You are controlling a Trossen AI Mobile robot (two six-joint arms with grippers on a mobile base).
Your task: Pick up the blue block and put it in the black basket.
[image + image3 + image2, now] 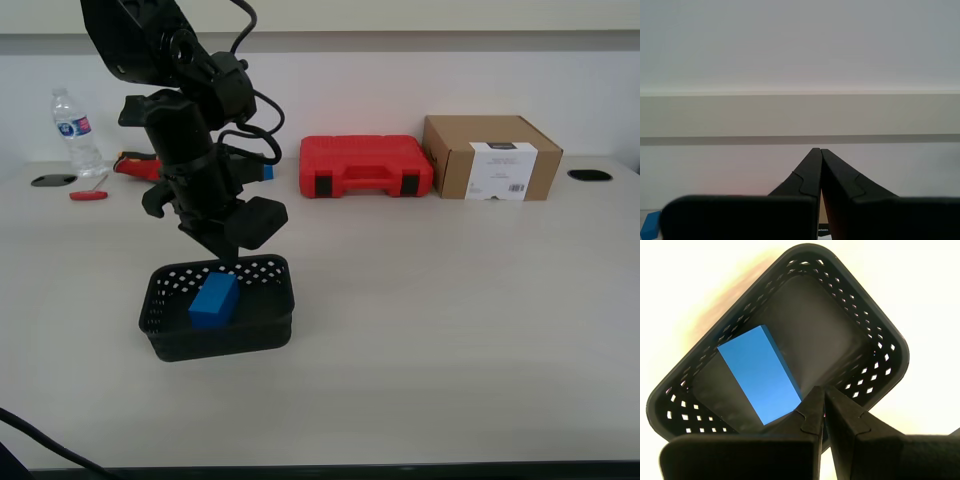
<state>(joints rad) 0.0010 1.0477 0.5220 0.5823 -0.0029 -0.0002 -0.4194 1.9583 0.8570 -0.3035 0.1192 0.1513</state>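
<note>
The blue block [213, 300] lies flat inside the black basket [270, 330] at the exterior view's left, on the tan table. My first gripper [228, 262] hangs just above the basket's far rim, shut and empty, apart from the block. In the first wrist view the blue block [762, 372] rests on the basket's floor, with the perforated wall [890, 345] around it, and my first gripper [823, 389] has its jaws closed together above it. My second gripper [817, 150] is shut and empty, and it faces a bare wall.
A red tool case [365, 165] and a cardboard box [492, 157] stand at the table's back. A water bottle [75, 130], a red screwdriver [88, 195] and a red-handled tool [135, 163] lie at the back left. A small blue piece [266, 172] shows behind the arm.
</note>
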